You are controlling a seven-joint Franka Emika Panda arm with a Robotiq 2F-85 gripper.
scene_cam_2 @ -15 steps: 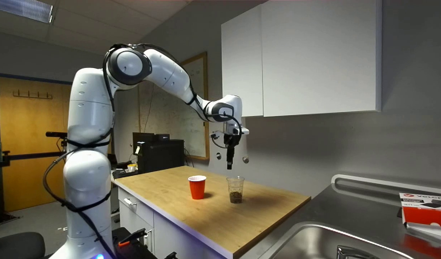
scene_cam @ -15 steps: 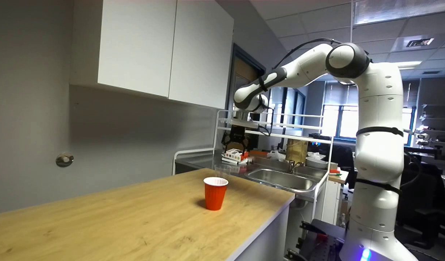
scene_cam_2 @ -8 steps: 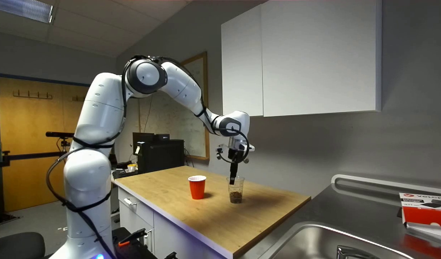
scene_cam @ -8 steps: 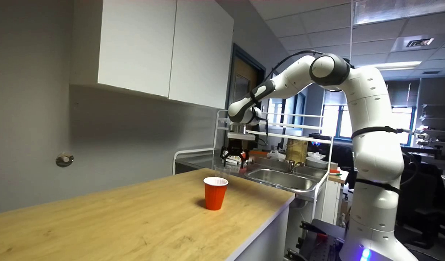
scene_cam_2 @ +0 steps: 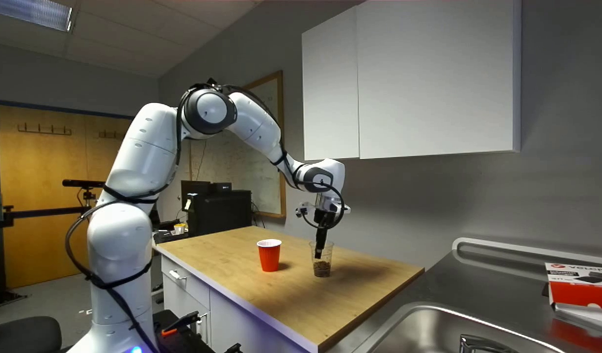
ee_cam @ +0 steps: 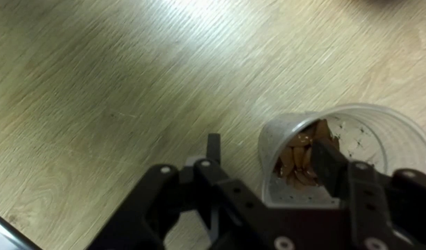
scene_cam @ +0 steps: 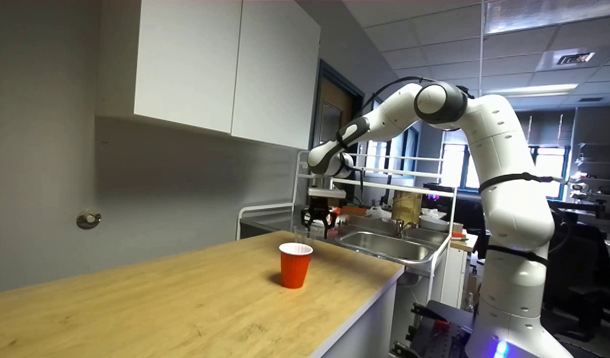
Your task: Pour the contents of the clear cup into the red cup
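The red cup, with a white inside, stands upright on the wooden counter in both exterior views (scene_cam: 295,268) (scene_cam_2: 269,258). The clear cup (scene_cam_2: 322,267) stands upright beside it, with brown pieces at its bottom; it shows faintly in an exterior view (scene_cam: 303,235) and at right in the wrist view (ee_cam: 277,139). My gripper (ee_cam: 265,149) is open, fingers pointing down. In the wrist view one finger overlaps the clear cup's mouth and the other is outside, left of the cup. In an exterior view the gripper (scene_cam_2: 319,255) overlaps the clear cup's upper half. Whether it touches is unclear.
The wooden counter (scene_cam_2: 281,299) ends at an edge beside a dark metal counter with a sink (scene_cam_2: 428,323). A red and white box (scene_cam_2: 580,294) lies beyond the sink. White wall cabinets (scene_cam_2: 428,83) hang above.
The arm has come down. The fingertips went from above the clear cup's rim to below rim height. Both cups stayed put.
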